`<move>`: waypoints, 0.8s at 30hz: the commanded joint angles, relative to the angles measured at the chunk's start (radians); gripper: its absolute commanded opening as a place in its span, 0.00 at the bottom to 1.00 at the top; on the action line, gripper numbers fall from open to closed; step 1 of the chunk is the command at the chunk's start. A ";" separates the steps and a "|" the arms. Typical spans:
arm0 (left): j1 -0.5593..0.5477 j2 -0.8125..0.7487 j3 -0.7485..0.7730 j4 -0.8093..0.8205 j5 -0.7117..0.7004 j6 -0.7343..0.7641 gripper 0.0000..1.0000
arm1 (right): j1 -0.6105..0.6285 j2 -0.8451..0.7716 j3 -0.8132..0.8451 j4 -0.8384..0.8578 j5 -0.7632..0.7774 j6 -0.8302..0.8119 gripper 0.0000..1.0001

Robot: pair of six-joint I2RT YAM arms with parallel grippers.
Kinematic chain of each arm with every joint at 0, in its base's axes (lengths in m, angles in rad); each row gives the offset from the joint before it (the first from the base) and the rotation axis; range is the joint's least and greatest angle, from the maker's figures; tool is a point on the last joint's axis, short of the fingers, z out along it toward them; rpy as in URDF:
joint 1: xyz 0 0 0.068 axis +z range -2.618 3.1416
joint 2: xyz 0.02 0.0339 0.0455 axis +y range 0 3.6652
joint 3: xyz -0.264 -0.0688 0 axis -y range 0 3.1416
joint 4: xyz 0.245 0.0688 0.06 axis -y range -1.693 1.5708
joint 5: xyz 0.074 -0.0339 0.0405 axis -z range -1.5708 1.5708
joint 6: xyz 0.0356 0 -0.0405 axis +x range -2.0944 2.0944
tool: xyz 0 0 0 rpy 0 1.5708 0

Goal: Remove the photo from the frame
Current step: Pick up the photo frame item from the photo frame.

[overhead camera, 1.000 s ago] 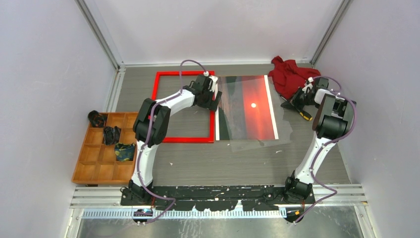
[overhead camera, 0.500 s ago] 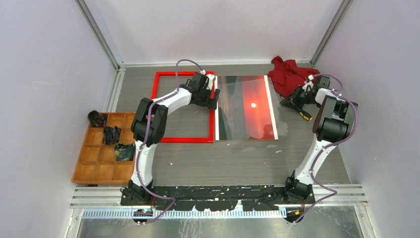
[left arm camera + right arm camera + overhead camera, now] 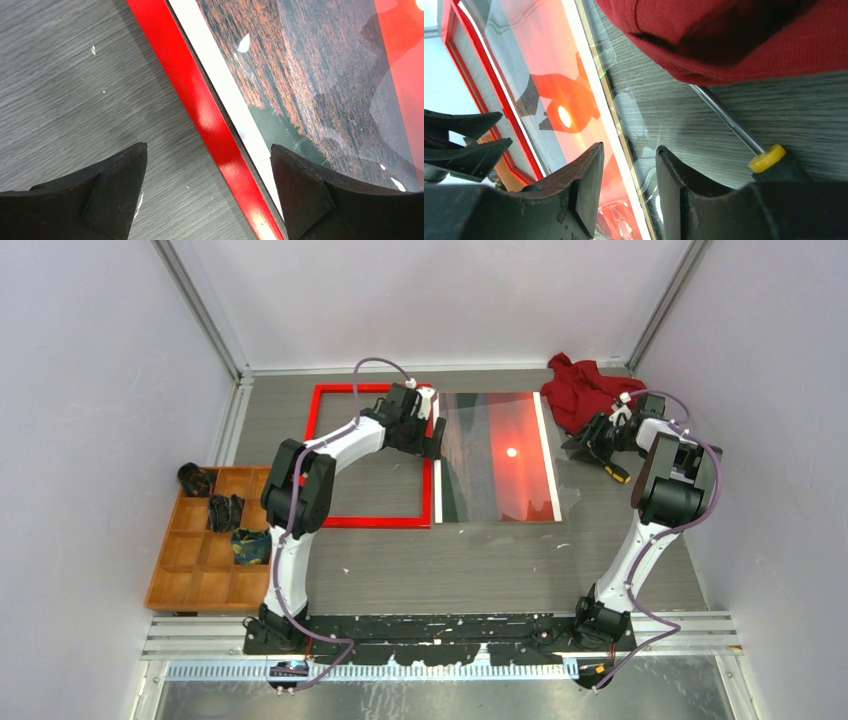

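The red frame point(image 3: 370, 455) lies flat at the left with bare table showing through it. The sunset photo point(image 3: 505, 455) lies flat just right of it under a clear sheet point(image 3: 470, 420). My left gripper point(image 3: 432, 432) is open and empty. In the left wrist view it point(image 3: 209, 146) straddles the frame's right rail point(image 3: 200, 100), with the photo point(image 3: 320, 75) beside it. My right gripper point(image 3: 585, 445) is at the photo's right edge. In the right wrist view it point(image 3: 629, 147) has its jaws narrowly apart over the photo's white strip point(image 3: 591, 80), holding nothing.
A red cloth point(image 3: 580, 390) lies at the back right. A screwdriver point(image 3: 615, 472) with a yellow collar point(image 3: 766, 157) lies beside my right gripper. A wooden compartment tray point(image 3: 195, 580) with small dark items sits at the front left. Walls enclose the table.
The clear sheet, skewed and overhanging the photo's front edge one second ago, now lies flat on the photo. Both grippers shifted slightly.
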 commanded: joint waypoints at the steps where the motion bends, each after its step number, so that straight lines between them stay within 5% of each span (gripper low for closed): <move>1: -0.020 -0.074 0.007 0.002 -0.018 0.034 0.95 | -0.004 -0.034 0.011 -0.005 0.012 -0.042 0.48; 24: -0.141 0.083 0.183 -0.109 -0.162 0.227 0.98 | -0.044 0.113 0.148 -0.266 -0.120 -0.265 0.48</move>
